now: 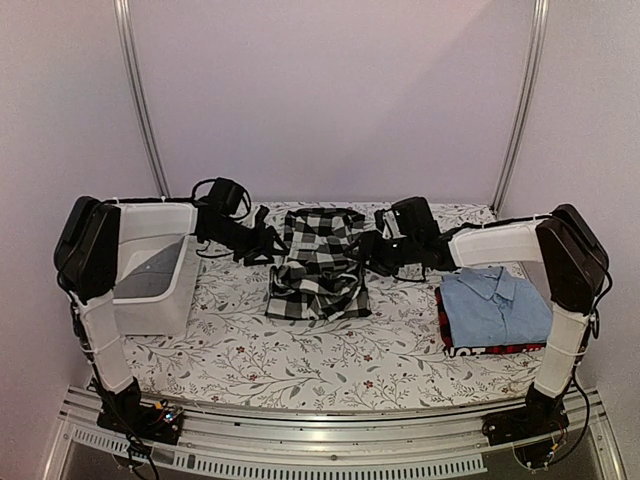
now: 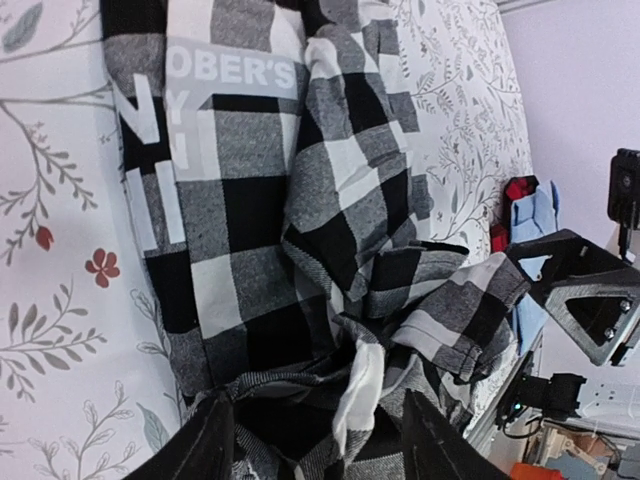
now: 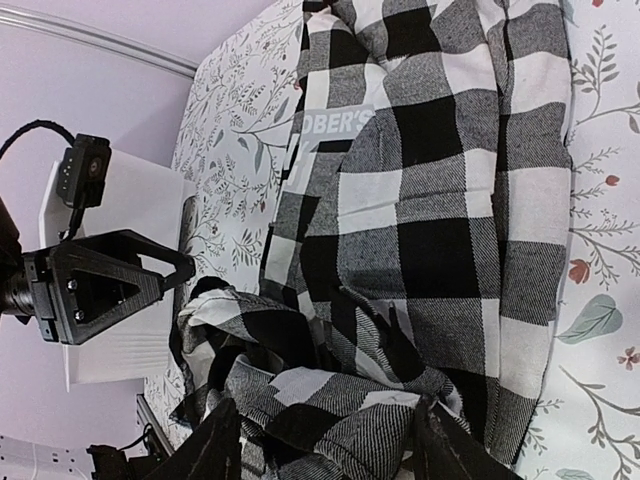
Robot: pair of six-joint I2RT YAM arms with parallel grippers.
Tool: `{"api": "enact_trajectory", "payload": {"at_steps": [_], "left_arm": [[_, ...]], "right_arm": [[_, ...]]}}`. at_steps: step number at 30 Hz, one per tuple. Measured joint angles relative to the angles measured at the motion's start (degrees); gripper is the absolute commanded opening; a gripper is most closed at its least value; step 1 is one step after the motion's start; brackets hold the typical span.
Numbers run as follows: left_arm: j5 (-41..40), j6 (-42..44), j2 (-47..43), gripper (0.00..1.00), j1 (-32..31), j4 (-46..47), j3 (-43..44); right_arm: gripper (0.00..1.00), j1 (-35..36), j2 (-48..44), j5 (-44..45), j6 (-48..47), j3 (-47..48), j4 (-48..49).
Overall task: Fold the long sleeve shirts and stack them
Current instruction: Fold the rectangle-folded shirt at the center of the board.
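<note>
While your left gripper (image 2: pixel 322 445) stands with jaws apart over bunched cloth, gripping nothing, raise it straight up so the fold isn't dragged. The checked shirt (image 1: pixel 318 265) lies mid-table toward the far side, between both grippers, rumpled where the fingers are; flatten that part before folding again. Your right gripper (image 3: pixel 325 450) is parted too and holds nothing. Far right, the blue shirt (image 1: pixel 495 300) rests on the red-and-black one (image 1: pixel 487 350), where this shirt should probably go.
</note>
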Motion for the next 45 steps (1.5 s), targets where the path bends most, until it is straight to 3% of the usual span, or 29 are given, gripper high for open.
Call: {"api": "enact_trajectory", "payload": {"at_steps": [8,19,25,30,40,45], "left_arm": [[-2.05,1.29,-5.60,0.57,0.00,-0.74,-2.40],[-12.70,-2.95,-23.80,0.14,-1.88,-0.68,-23.89],[-15.30,-5.57,-21.57,0.08,-7.50,0.33,-26.99],[-15.93,-6.32,-14.91,0.07,-8.92,1.70,-24.02],[-16.96,-4.37,0.22,0.08,-8.92,1.81,-1.75],[-16.63,-3.69,4.42,0.08,-8.50,1.36,2.78]], "right_arm": [[0.56,0.68,-6.29,3.91,-5.22,-2.80,-4.42],[0.18,9.79,-13.40,9.97,-9.66,-13.66,-7.72],[0.10,15.47,-13.27,10.05,-9.62,-14.97,-7.69],[0.09,16.90,-11.34,9.68,-8.52,-15.28,-5.14],[0.10,16.96,-10.05,8.79,-6.58,-19.21,-2.82],[0.14,17.00,-7.85,7.67,-5.44,-19.41,-0.33]]}}
